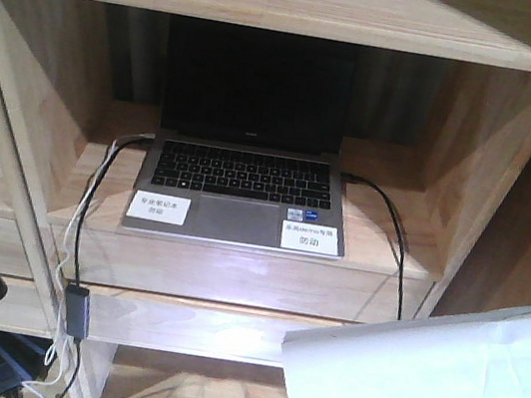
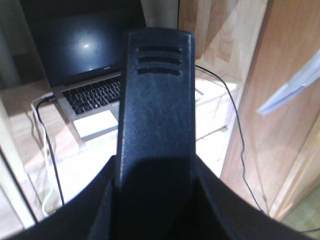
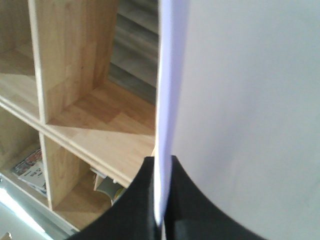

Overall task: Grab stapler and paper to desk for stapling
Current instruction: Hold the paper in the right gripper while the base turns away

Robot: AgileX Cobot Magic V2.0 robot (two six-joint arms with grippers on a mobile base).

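Two task items are being held in front of the shelving unit point(image 1: 275, 9), and neither is resting on the table, which is not showing in any view. The right hand point(image 3: 160, 167) is pinching the paper point(image 3: 240, 100) by one edge, jaws closed onto the sheet, leaving nearly the whole sheet hanging free beyond the grip. In my judgement any quick swing is risking flutter, a crease at the pinch, or the sheet sliding out. In the front view the free end is also lying close to the front of the shelving unit and is liable to catch there. The left hand point(image 2: 155, 200) is clamping what appears to be the stapler point(image 2: 156, 95) by one end with most of its length projecting, so it is risking pivoting in the grip. The cables point(image 1: 76, 240) trailing from the laptop point(image 1: 242, 190) are hanging near that hand, posing a snag hazard
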